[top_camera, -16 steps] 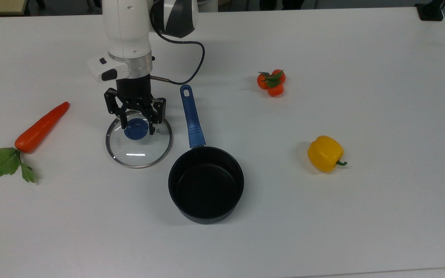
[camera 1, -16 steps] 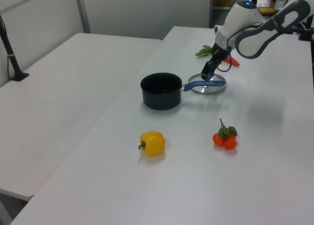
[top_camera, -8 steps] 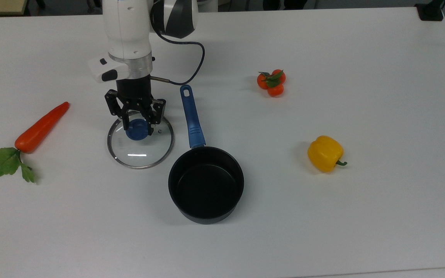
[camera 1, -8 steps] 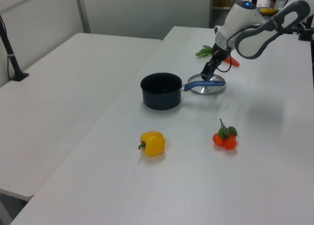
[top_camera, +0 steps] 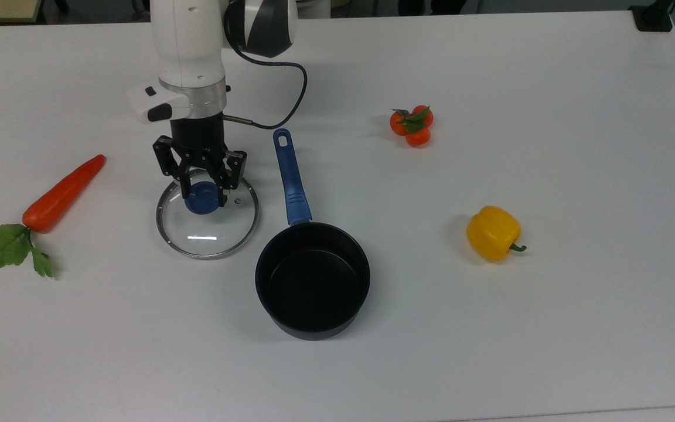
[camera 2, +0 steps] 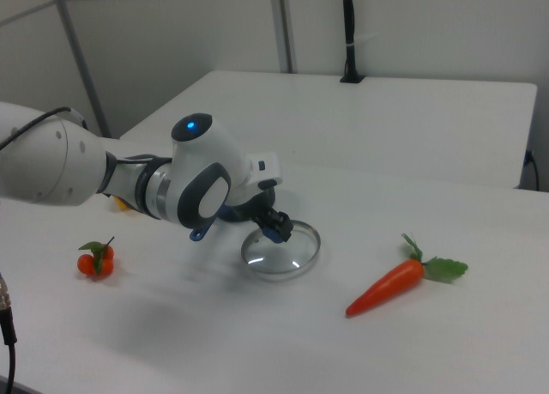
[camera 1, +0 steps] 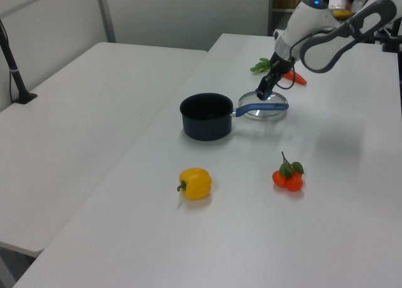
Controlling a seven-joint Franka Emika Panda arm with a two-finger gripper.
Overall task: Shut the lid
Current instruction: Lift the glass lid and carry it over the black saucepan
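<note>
On your white table point(top_camera: 490, 351) you have: one lid point(top_camera: 207, 228), clear glass with a metal rim, beside the saucepan on the top view's left, its blue knob point(top_camera: 200, 198) uppermost; one gripper point(top_camera: 202, 195), pointing down at a slant from the white arm point(top_camera: 188, 53), its two black fingers point(top_camera: 185, 186) pinched on the knob from either side, so you hold the lid by its centre; in the left view the lid point(camera 1: 263, 108) sits behind the pan's handle, and whether its rim touches the table you cannot tell; one black saucepan point(top_camera: 312, 280), open and empty, its blue handle point(top_camera: 290, 179) running up the top view past the lid's right edge; one orange carrot point(top_camera: 59, 193) with green leaves, well apart at the top view's left; one cluster of small tomatoes point(top_camera: 412, 125) at the top view's upper right of the pan; one yellow bell pepper point(top_camera: 493, 232) further to the top view's right; in the right view the lid point(camera 2: 280, 252) lies between the tomatoes and the carrot.
</note>
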